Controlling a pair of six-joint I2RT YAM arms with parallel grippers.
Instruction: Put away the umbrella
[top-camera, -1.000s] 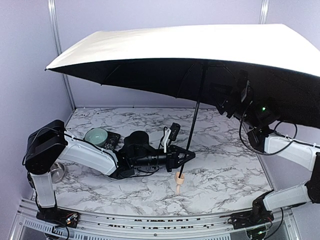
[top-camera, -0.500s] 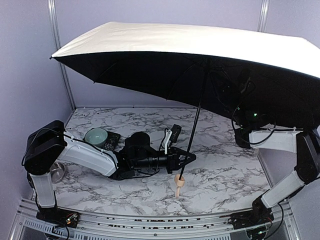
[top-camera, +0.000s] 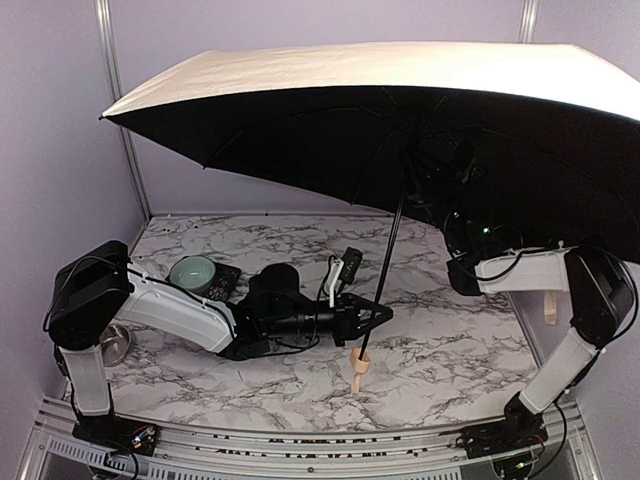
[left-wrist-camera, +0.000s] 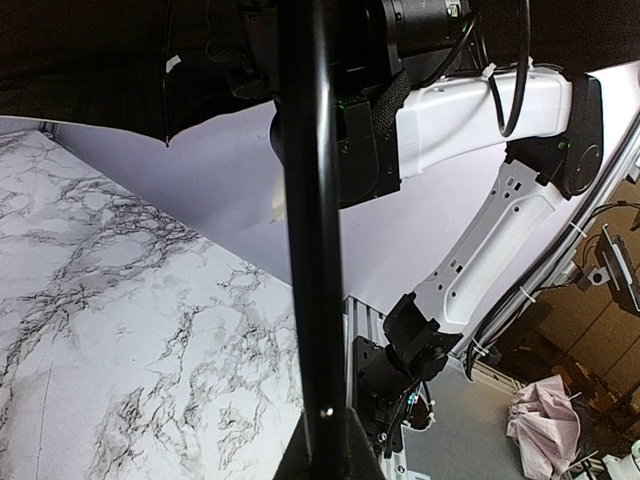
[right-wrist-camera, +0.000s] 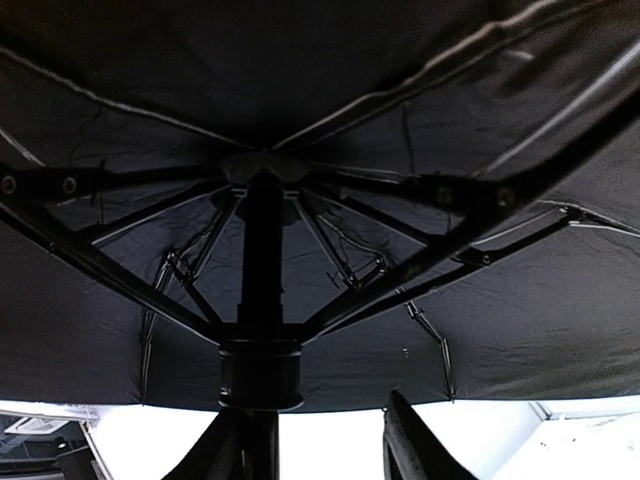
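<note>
The left end effector (top-camera: 372, 313), clamped low on the shaft (top-camera: 390, 250), holds the open umbrella (top-camera: 380, 75) up over the surface (top-camera: 450, 350), so the right end effector (right-wrist-camera: 312, 425), jaws apart around the shaft under the runner (right-wrist-camera: 260, 372), can probably pull it closed.

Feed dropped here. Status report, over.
Left gripper shut on umbrella shaft. Right gripper open at shaft, under canopy. Umbrella fully spread. Bowl beside left arm.
</note>
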